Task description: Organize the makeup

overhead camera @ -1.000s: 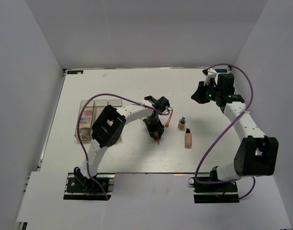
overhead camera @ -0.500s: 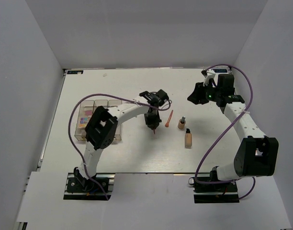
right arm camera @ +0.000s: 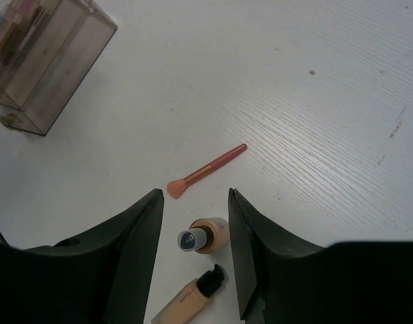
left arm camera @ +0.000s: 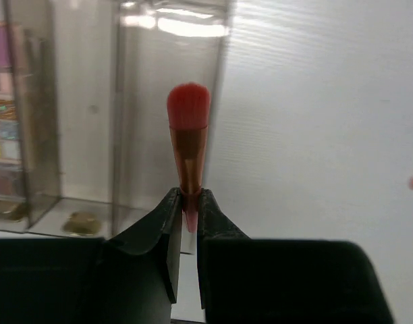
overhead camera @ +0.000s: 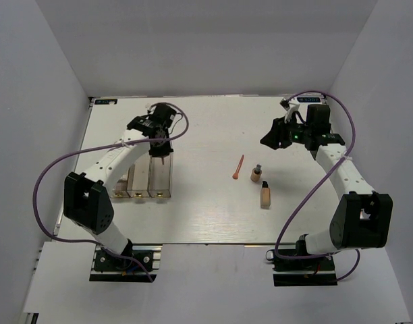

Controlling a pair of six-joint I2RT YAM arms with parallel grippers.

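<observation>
- White tabletop (overhead camera: 193,216) in a walled booth: the left arm has swung from mid-table over to the clear box (overhead camera: 159,181).
- Left gripper (left arm camera: 187,202) pinches a coral stick (left arm camera: 188,128), brush end outward, above the box's end compartment nearest mid-table; release looks next.
- Right gripper (right arm camera: 194,197), jaws now parted and empty, hovers behind the upright bottle (right arm camera: 203,236), the lying bottle (right arm camera: 186,300) and the second stick (right arm camera: 206,169), all unsorted.

Clear glossy plastic box (right arm camera: 51,61), matt white grained table (right arm camera: 328,101), shiny coral stick (left arm camera: 188,138).
</observation>
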